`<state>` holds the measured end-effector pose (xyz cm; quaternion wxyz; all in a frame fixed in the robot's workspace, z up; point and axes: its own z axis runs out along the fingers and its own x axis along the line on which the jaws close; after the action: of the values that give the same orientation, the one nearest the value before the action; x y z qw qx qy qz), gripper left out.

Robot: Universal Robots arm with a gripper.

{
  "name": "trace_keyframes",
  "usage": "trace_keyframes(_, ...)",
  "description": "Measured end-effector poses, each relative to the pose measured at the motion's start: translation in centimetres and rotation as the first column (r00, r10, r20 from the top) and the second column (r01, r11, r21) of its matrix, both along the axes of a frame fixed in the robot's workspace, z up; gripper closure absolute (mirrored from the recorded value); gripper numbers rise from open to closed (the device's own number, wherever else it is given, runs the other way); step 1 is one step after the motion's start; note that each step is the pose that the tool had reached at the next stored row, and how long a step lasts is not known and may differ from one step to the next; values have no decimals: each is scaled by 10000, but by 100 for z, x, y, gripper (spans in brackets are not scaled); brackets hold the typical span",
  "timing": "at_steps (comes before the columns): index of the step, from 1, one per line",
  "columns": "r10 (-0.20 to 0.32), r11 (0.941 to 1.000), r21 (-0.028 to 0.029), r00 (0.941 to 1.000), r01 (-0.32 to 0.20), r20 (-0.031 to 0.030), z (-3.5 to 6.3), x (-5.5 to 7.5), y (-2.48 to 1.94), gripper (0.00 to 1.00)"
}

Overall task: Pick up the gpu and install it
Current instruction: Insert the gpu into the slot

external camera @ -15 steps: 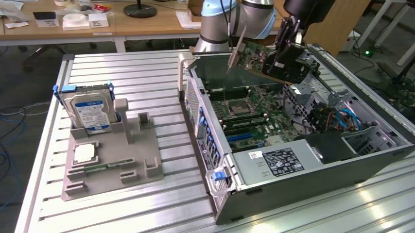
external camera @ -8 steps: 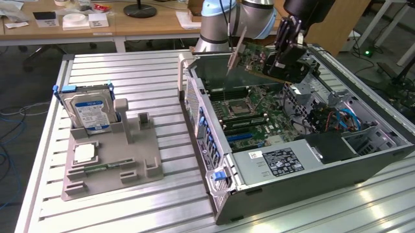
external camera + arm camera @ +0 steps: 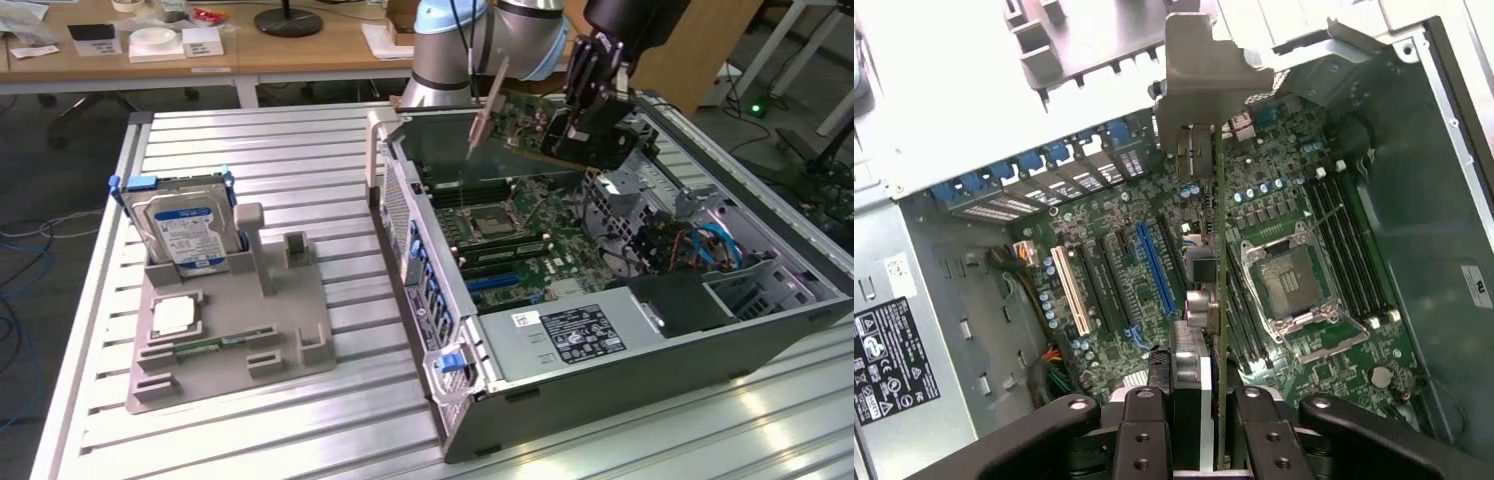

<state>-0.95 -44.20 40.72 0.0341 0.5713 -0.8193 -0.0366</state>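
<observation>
The pincer (image 3: pixel 583 135) is seen clamped on the gpu (image 3: pixel 534 128), its fingers (image 3: pixel 1144 430) pressed against the two faces of the card, which is held edge-on between them over the open computer case (image 3: pixel 801 285). In the wrist view the card (image 3: pixel 1216 300) runs straight out from the fingers as a thin green line, its long axis pointing away from the pincer and ending in the metal bracket (image 3: pixel 1204 75), which is carried toward the rear wall of the case where the blue slot latches (image 3: pixel 1044 165) are ranged. The card is thus held aloft, apart from the motherboard (image 3: pixel 514 245) and not yet seated in anything. Beneath it, and lying along roughly the same line, the blue expansion slot (image 3: pixel 1154 265) is seen just beside the card's edge, with the white slot (image 3: pixel 1071 290) farther off on the same side and the empty processor socket (image 3: pixel 1289 285) on the other (whether the card stands exactly over the blue slot cannot be told). In the exterior view the case occupies the table's (image 3: pixel 267 140) right part. Well apart from it, toward the exterior view's left edge of the table, a grey fixture (image 3: pixel 227 340) is set, with the hard drive (image 3: pixel 187 230) standing upright in it and a memory stick (image 3: pixel 200 347) lying flat in a groove.
</observation>
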Motion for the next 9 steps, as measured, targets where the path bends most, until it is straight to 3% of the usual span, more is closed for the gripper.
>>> trace_keyframes(9,719,9974,1,9974,-719,0,-1,0,-2,72)
